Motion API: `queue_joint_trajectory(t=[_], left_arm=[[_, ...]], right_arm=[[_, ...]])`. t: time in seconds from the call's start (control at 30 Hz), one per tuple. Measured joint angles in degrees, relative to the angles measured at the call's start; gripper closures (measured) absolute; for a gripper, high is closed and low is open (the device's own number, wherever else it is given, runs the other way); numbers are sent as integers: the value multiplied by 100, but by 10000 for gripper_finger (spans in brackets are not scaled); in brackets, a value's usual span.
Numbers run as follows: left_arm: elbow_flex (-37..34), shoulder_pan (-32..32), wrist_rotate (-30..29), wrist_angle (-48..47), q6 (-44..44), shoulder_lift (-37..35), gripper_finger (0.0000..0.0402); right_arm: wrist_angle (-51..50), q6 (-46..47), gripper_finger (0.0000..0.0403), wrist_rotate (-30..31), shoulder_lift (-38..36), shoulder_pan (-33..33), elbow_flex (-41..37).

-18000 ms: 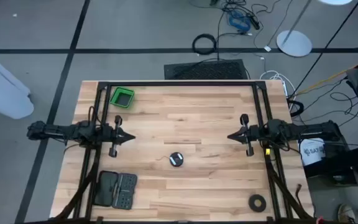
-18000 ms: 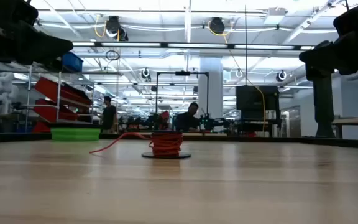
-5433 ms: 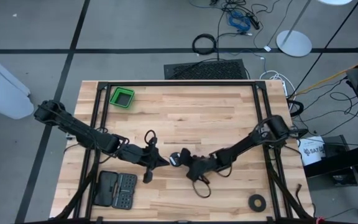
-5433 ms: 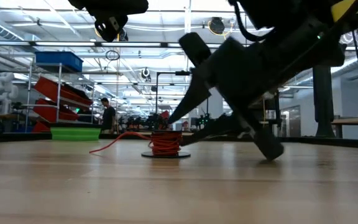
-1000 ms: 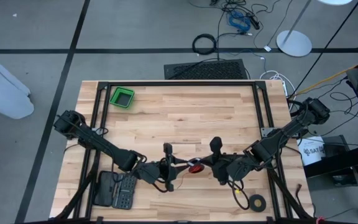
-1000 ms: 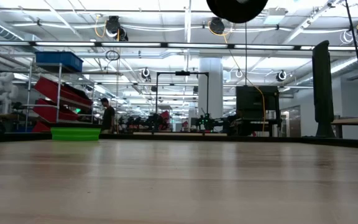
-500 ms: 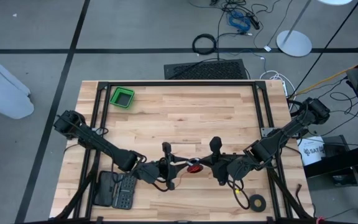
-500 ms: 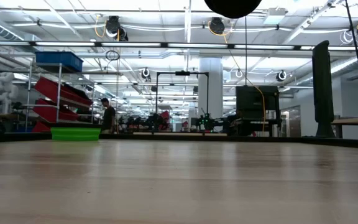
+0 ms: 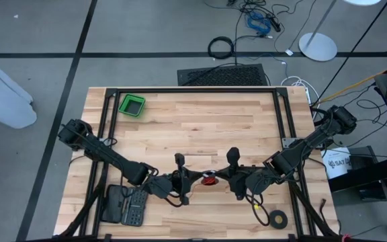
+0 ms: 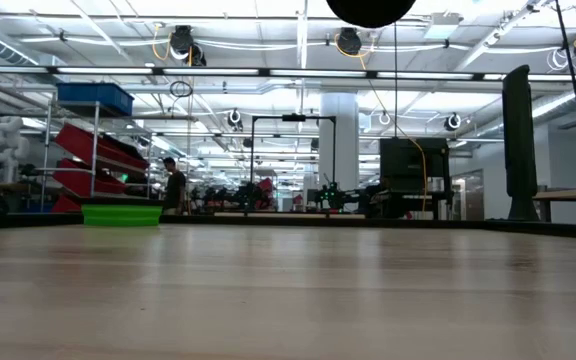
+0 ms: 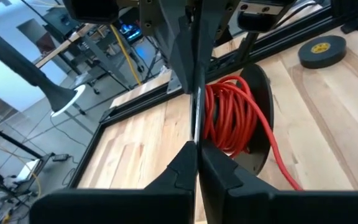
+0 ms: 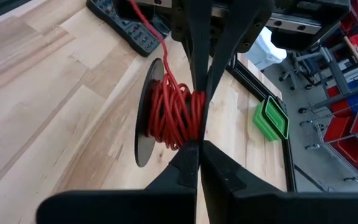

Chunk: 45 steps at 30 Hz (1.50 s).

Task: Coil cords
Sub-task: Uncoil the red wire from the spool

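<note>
**benchwatcher:** So where's the cord right now? From overhead I only catch a red blob near the front middle of the bench.

**spoolguy:** That's it: red cord wound on a small black spool, held up in the air between the two arms. In the table-level shot the wood is bare and only a round dark shape hangs at the top edge. The left claw has its fingers pressed together, and its own camera shows the tips right up against the coil. Whether it's actually pinching a strand, I can't tell. The right claw is squeezed tight on the other side of the bundle and seems to be what carries it.

**benchwatcher:** Loose end?

**spoolguy:** A red tail runs off the coil.

**benchwatcher:** Other stuff?

**spoolguy:** Green bin at the far left, dark case at front left, black tape ring at front right.
</note>
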Motion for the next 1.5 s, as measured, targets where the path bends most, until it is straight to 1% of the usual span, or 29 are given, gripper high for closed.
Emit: queue_joint_trajectory(t=[0.13,0.27,0.47,0.63,0.87,1.13,1.2,1.27,1.43,1.5], left_arm=[[0,0,-35,0,-2,0,396],[0,11,-79,20,-5,-2,398],[-2,9,-87,-7,-7,-4,399],[-2,4,-89,-11,-9,-4,399],[-4,4,-214,-11,-19,-4,400],[-4,-7,-277,-9,-26,-4,400],[-4,-18,-411,-7,-29,-4,400],[-4,-54,-680,-7,-46,-13,399],[-4,-236,-1706,-13,-48,-238,399],[-4,-329,-2008,17,-107,-372,399]], right_arm=[[-4,43,403,77,0,0,0],[-60,216,397,524,0,87,0],[-356,172,358,1323,0,383,0],[-345,75,330,1948,0,652,0],[-145,-4,311,2001,0,840,0],[-87,145,309,1921,0,835,0],[-97,230,308,1920,0,835,0],[-134,363,308,1921,0,835,0],[-324,1050,307,1893,0,709,0],[-383,1334,307,1678,0,558,-7]])
